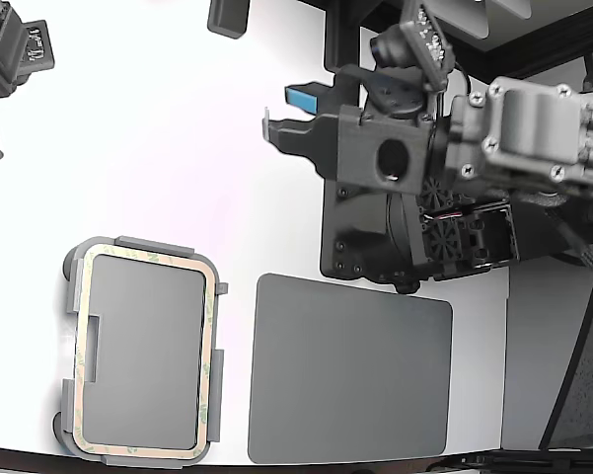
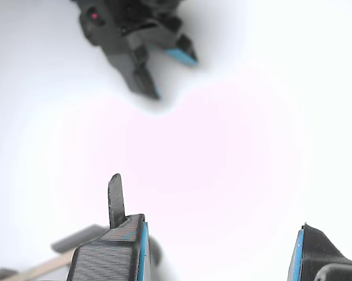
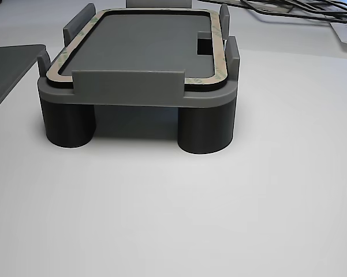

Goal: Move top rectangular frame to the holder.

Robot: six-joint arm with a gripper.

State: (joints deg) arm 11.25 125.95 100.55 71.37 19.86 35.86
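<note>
The tan rectangular frame (image 1: 213,365) with greenish marks lies flat inside the light grey holder (image 1: 153,243) at the exterior view's lower left, seated between the raised tabs. The other view shows the frame (image 3: 218,52) level on the holder (image 3: 133,95), which stands on round feet. My gripper (image 1: 279,114) hovers above the table at the exterior view's upper middle, well away from the holder, open and empty, with blue pads. In the wrist view the gripper (image 2: 219,252) has its jaws wide apart with nothing between them; a corner of the holder (image 2: 76,237) shows beside one finger.
A flat dark grey mat (image 1: 350,370) lies right of the holder in the exterior view and shows in the other view (image 3: 6,63). A second dark gripper (image 2: 140,52) sits at the exterior view's upper left (image 1: 15,54). Thin dark outlines (image 3: 294,8) lie behind the holder.
</note>
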